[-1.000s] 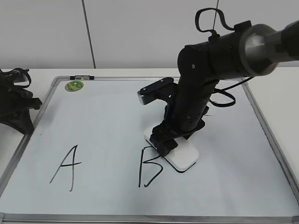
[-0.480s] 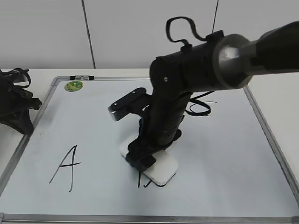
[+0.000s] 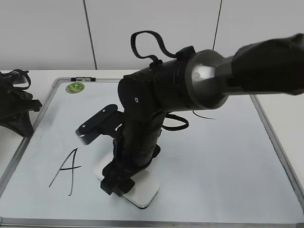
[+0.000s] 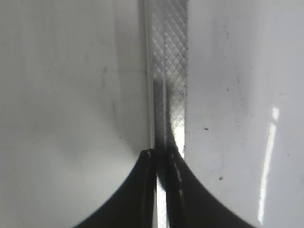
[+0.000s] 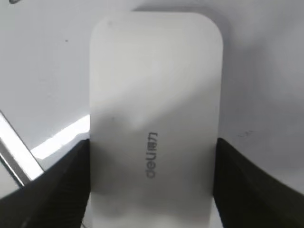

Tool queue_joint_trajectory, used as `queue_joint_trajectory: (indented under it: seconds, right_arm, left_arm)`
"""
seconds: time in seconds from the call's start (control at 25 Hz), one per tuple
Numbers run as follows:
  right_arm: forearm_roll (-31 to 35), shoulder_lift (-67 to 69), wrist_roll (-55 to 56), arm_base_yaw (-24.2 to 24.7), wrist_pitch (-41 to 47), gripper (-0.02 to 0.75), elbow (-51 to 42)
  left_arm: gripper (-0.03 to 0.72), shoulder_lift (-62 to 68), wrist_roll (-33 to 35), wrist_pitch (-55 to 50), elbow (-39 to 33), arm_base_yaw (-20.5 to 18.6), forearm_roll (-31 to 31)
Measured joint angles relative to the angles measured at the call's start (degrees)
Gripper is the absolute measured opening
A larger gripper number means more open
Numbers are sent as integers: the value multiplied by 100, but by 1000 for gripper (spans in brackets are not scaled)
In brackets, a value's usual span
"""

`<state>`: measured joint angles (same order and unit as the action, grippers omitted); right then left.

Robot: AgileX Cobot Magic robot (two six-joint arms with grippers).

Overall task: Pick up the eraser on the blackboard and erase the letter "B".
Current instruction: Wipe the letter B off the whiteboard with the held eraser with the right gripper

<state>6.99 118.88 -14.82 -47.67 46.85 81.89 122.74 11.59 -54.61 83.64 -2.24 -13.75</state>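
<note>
The right hand [image 3: 115, 183] grips the white eraser [image 3: 136, 192] by its long sides and presses it flat on the whiteboard [image 3: 223, 156], near the bottom edge, just right of the black letter A [image 3: 66, 170]. No B shows. A green magnet [image 3: 75, 87] sits in the far left corner. The left hand [image 4: 161, 159] rests over the board's left frame, its fingers nearly together with nothing between them.

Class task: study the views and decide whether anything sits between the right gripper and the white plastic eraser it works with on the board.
Nothing visible does: the right gripper clamps the white plastic eraser directly by both long sides.
</note>
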Motion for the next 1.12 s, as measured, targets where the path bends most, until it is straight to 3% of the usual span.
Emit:
queue_joint_trajectory:
  seconds: [0.56, 0.72, 1.12]
  right_arm:
    - [-278, 141, 192, 88, 389, 550, 362]
    - [-327, 141, 225, 493, 397, 550, 375]
    - [-1145, 145, 264, 1553, 381, 550, 587]
  left_arm:
    - [11, 0, 0, 0, 0, 0, -12]
    - [11, 0, 0, 0, 0, 0, -35]
    - [11, 0, 0, 8, 0, 0, -39]
